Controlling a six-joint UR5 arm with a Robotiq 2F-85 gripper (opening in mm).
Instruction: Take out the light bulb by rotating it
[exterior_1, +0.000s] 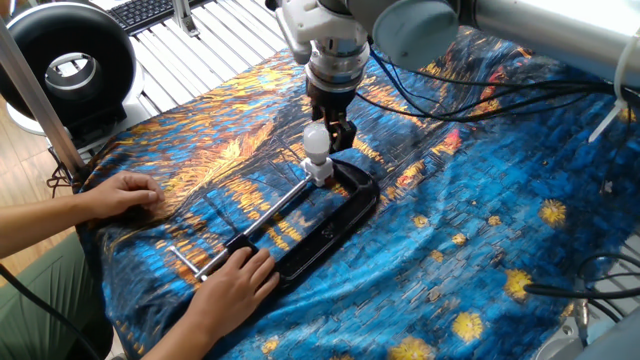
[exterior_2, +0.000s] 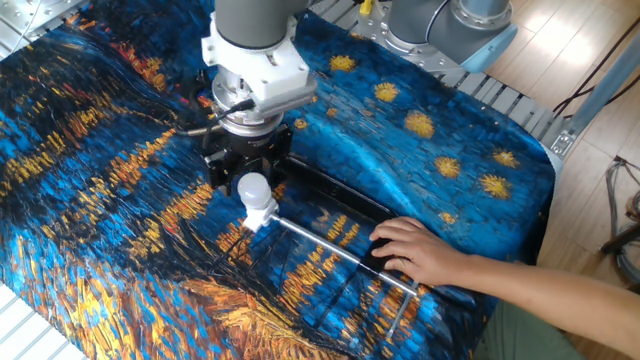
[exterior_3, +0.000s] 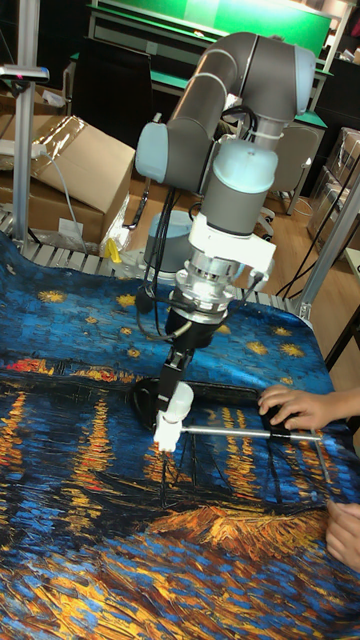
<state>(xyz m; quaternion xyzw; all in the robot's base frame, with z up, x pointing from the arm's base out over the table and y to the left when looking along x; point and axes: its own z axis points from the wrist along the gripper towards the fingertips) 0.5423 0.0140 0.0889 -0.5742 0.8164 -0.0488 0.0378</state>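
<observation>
Glass, I'd guess: the light bulb (exterior_1: 316, 140) looks light, slick and fragile, standing in its socket (exterior_2: 259, 215) at the clamp's (exterior_1: 330, 225) 12 o'clock end. The gripper (exterior_2: 250, 172) hangs just above, fingers apart, holding nothing. Grip the globe's sides gently.

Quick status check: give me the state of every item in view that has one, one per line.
Small white frosted light bulb: upright, still seated in its socket.
Short white socket: on the metal rod's end.
Black two-finger gripper: above the bulb, grip unclear.
Black clamp base: flat, held by a person's hand.
</observation>
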